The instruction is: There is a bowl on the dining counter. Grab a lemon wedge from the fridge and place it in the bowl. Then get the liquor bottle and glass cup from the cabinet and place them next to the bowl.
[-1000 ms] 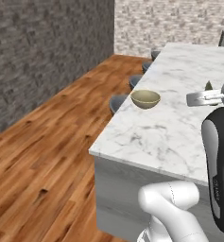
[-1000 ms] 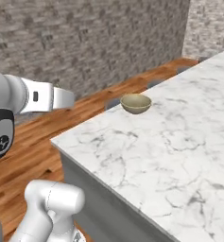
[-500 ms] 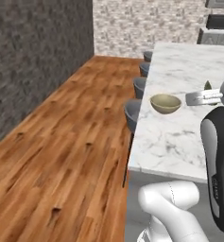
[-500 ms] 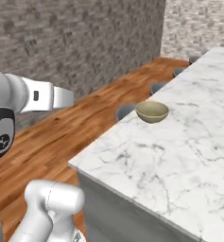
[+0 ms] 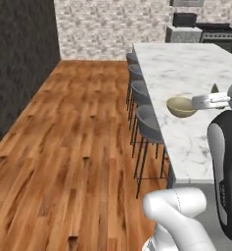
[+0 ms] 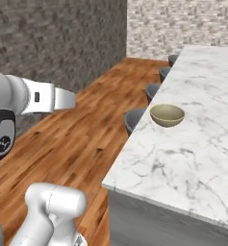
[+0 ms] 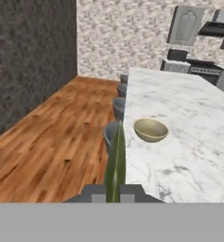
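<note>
Ahead and a bit right of the tool (image 7: 113, 191), which is clamped on the lemon wedge (image 7: 116, 160), the bowl (image 7: 150, 130) sits near the worktop (image 7: 189, 123) edge, so a short release probably drops the wedge onto the stools (image 5: 149, 122).

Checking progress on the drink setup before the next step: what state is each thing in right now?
bowl: upright on the counter, empty.
lemon wedge: pinched in the claw, not yet in the bowl.
claw: shut on the lemon wedge, short of the bowl.
counter: bare marble apart from the bowl.
stools: lined up along the counter's side.
</note>
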Available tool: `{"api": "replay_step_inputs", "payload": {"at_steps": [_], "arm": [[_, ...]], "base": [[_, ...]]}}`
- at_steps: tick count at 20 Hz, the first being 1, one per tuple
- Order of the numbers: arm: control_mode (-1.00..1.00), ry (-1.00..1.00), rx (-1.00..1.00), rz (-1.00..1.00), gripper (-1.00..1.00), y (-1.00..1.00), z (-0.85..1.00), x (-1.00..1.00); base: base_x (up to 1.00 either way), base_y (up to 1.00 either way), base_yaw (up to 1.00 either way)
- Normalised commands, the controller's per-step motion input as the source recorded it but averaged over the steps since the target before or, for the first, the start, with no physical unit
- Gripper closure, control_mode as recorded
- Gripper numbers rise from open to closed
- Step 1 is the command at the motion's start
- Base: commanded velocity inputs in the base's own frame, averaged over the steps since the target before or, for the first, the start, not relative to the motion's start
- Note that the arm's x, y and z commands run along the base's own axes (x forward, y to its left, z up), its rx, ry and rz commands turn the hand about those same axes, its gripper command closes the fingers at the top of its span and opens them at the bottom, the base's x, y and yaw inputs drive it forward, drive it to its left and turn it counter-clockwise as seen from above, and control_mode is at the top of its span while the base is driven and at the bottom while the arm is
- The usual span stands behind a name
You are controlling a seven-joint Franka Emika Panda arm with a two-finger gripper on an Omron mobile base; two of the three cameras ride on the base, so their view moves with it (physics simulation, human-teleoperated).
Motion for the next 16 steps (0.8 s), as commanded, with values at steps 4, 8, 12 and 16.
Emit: {"api": "replay_step_inputs", "payload": {"at_steps": [4, 8, 12, 16], "arm": [[1.0, 0.0, 0.0, 0.0, 1.0, 0.0, 0.0, 0.0], [1.0, 0.0, 0.0, 0.0, 1.0, 0.0, 0.0, 0.0], [1.0, 0.0, 0.0, 0.0, 1.0, 0.0, 0.0, 0.0], [1.0, 0.0, 0.0, 0.0, 1.0, 0.0, 0.0, 0.0]], "base": [[0.06, 0.7, -0.44], [0.13, 0.73, -0.46], [0.17, 0.62, -0.46], [0.15, 0.62, -0.45]]}}
